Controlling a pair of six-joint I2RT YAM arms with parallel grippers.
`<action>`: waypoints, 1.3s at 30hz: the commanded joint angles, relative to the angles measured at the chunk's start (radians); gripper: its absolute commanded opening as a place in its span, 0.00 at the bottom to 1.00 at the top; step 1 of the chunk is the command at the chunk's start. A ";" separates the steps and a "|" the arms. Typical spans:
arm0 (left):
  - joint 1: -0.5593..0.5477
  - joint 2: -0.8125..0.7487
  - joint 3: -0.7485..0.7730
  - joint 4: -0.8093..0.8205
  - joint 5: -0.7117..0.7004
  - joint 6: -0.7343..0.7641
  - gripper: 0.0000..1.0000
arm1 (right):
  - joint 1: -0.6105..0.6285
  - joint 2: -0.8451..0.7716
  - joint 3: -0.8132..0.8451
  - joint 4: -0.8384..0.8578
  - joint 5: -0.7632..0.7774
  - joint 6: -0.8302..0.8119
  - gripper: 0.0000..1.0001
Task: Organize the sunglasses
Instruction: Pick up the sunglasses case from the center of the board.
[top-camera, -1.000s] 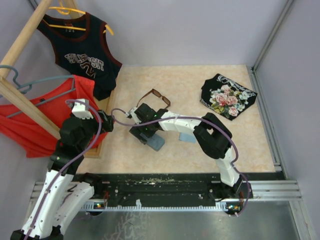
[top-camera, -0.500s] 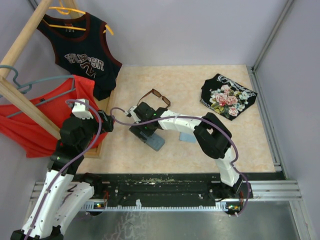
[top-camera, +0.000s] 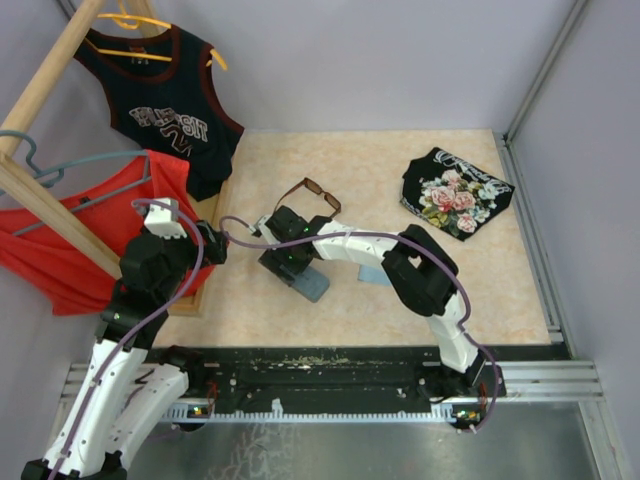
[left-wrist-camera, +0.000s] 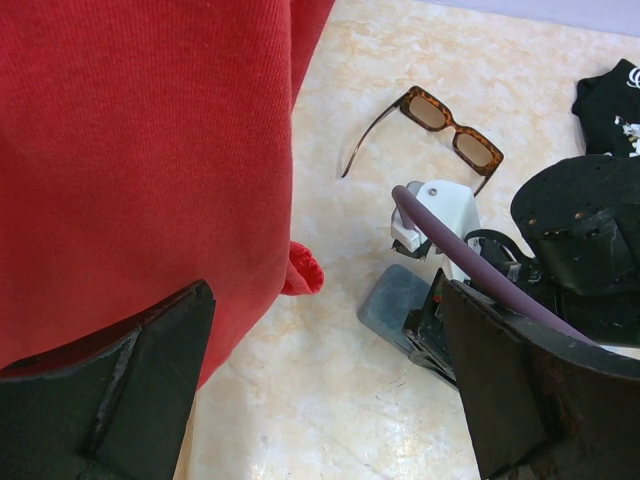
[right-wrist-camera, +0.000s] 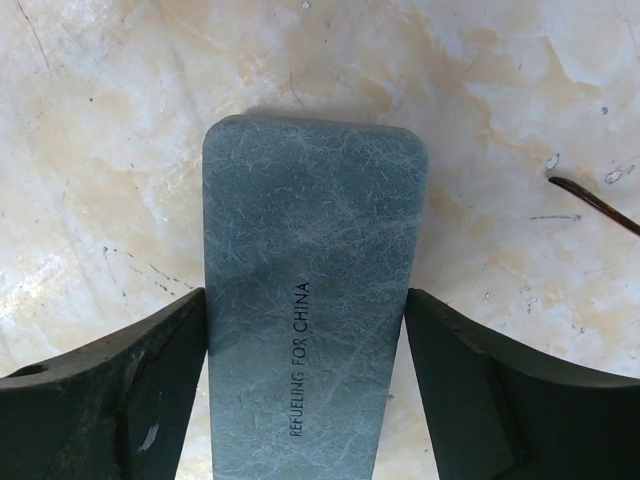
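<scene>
1. Two grippers in view. Left gripper (left-wrist-camera: 328, 300): fingers spread wide, nothing between them, held high above the table beside the hanging red garment.
2. Right gripper (right-wrist-camera: 305, 310): pointing down, straddling a grey-blue oblong case (right-wrist-camera: 310, 230). Its fingers (right-wrist-camera: 150, 380) sit right at the case's two long sides. Can't tell whether it's actually clamped.
3. Brown thin-framed sunglasses with dark rectangular lenses (top-camera: 312, 193): flat on the table, temple arms out, just beyond the right gripper, touching neither it nor the case. From the left gripper they're ahead and to the right, past the right wrist.
4. Red knit garment (left-wrist-camera: 140, 150) hangs close on the left gripper's left side.
5. Light blue square cloth (top-camera: 375, 274) lies to the right gripper's right, near the case, partly under that arm.
6. Folded black floral-print garment (top-camera: 457, 193): well off to the right gripper's right.
</scene>
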 joint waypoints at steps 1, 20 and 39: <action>0.004 -0.007 -0.007 0.030 0.006 -0.005 1.00 | 0.020 0.005 0.042 0.013 0.022 -0.018 0.75; 0.005 -0.056 -0.011 0.045 0.016 -0.014 1.00 | -0.014 -0.341 -0.228 0.234 0.038 0.185 0.04; 0.006 0.001 -0.007 0.303 0.597 -0.081 1.00 | -0.114 -1.062 -0.716 0.720 0.005 0.325 0.00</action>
